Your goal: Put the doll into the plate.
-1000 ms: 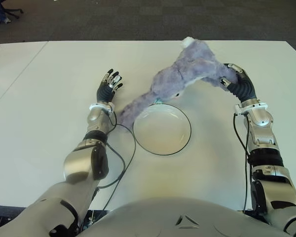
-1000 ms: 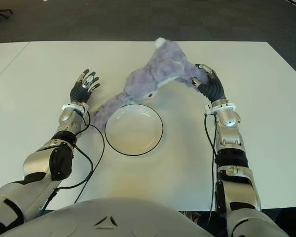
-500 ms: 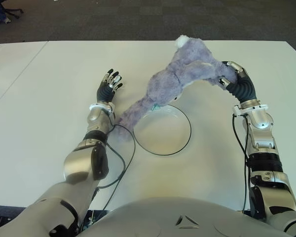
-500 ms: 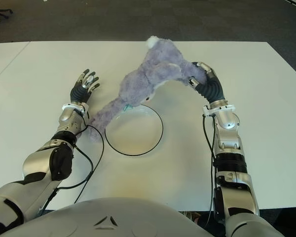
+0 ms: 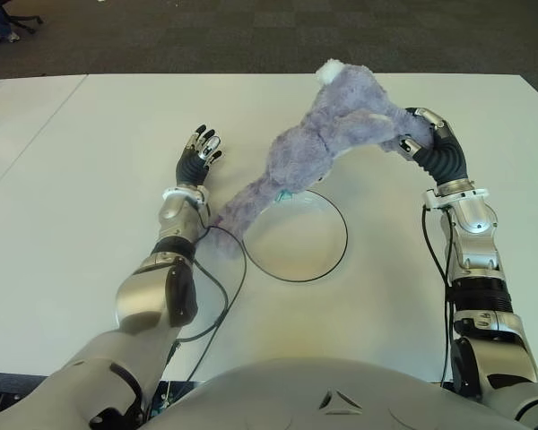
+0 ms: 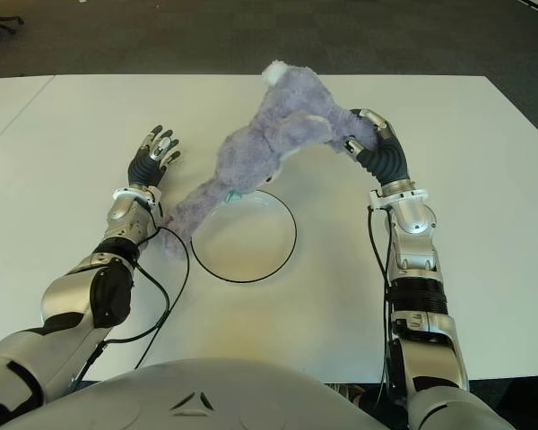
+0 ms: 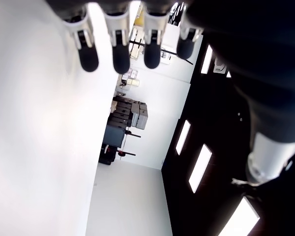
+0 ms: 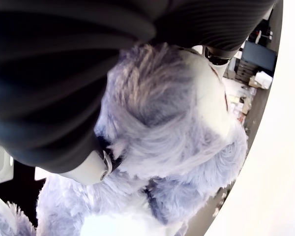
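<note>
Doll: your purple plush doll (image 5: 318, 139) hangs stretched in the air, its top end near the far side of the table, its low end trailing down past the plate's left rim, close to the left forearm's cable. It's not in the plate.
Right hand: your right hand (image 5: 423, 134) sits at the far right of the doll, fingers clamped on one fuzzy limb. That's what is keeping the thing up.
Right wrist view: here's what the head cameras can't give you, the dark fingers (image 8: 64, 98) wrapped tight around purple fur and a pale patch of the doll, right up close. Grip looks solid.
Left hand: your left hand (image 5: 197, 159) shows left of the doll, palm open and fingers spread, holding nothing.
Left wrist view: only this one shows the fingertips (image 7: 120, 49) straight and relaxed, with shelving and ceiling lights of the room beyond.
Plate: the white plate (image 5: 327, 260) with a dark rim lies on the table in front of you, between the two arms. Its upper left edge is covered by the doll's lower body.
Surface: a plain white table (image 5: 90, 161).
Room: dark carpet floor (image 5: 251, 36) past the far edge.
</note>
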`<move>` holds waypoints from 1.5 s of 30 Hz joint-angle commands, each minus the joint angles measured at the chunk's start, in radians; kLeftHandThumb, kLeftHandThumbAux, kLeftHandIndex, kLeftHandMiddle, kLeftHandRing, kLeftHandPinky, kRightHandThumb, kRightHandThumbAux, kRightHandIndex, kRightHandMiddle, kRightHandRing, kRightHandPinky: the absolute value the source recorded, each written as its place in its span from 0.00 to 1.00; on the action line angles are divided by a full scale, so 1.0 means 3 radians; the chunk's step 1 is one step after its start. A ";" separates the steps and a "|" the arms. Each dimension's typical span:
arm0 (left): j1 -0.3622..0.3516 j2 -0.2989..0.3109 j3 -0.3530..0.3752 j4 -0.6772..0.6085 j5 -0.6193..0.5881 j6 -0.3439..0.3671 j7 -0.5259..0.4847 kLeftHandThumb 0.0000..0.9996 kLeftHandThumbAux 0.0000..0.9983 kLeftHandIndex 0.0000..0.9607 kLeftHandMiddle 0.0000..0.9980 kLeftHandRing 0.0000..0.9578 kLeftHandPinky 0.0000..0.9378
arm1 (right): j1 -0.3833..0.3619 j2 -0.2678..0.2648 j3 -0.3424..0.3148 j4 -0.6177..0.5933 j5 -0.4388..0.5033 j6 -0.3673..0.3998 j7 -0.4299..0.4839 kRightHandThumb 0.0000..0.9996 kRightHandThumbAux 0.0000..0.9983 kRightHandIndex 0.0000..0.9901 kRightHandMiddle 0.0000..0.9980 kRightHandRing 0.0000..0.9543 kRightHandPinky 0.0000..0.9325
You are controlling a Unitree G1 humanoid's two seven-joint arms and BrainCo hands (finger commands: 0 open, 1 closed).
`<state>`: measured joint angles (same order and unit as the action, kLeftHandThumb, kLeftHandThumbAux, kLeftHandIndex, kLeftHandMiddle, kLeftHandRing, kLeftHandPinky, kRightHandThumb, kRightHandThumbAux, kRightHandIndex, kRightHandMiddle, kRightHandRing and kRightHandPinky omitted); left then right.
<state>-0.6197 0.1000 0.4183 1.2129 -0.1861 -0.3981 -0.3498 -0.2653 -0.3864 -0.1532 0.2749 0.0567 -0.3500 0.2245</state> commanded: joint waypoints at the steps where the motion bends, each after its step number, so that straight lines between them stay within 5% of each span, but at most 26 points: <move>1: 0.0738 -0.0206 0.0009 0.0458 0.0015 0.0414 0.0062 0.00 0.66 0.07 0.11 0.13 0.17 | 0.0054 0.0098 -0.0090 -0.0072 0.0148 0.0004 -0.0026 0.70 0.71 0.44 0.85 0.90 0.91; 23: 0.0739 -0.0196 -0.0001 0.0460 0.0019 0.0450 0.0061 0.00 0.68 0.07 0.11 0.13 0.16 | 0.0194 0.0371 -0.0193 -0.0569 0.0302 -0.0352 -0.0070 0.70 0.72 0.44 0.84 0.90 0.91; 35: 0.0731 -0.0189 -0.0010 0.0461 0.0029 0.0460 0.0077 0.00 0.69 0.08 0.11 0.13 0.17 | 0.0320 0.0471 -0.0138 -0.1052 0.0542 -0.0283 0.0051 0.71 0.72 0.44 0.85 0.92 0.94; 40: 0.0725 -0.0187 -0.0006 0.0462 0.0025 0.0467 0.0083 0.01 0.69 0.08 0.11 0.13 0.17 | 0.0480 0.0510 -0.0031 -0.1197 0.0382 -0.0307 0.0058 0.70 0.72 0.44 0.86 0.92 0.94; 45: 0.0724 -0.0190 -0.0002 0.0462 0.0022 0.0469 0.0087 0.01 0.69 0.08 0.11 0.13 0.17 | 0.0541 0.0543 0.0090 -0.1138 -0.0161 -0.0611 -0.0105 0.70 0.72 0.44 0.86 0.93 0.94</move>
<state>-0.6189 0.1014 0.4162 1.2129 -0.1857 -0.3980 -0.3498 -0.1380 -0.2426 -0.1644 -0.0597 0.1049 -0.4664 0.2179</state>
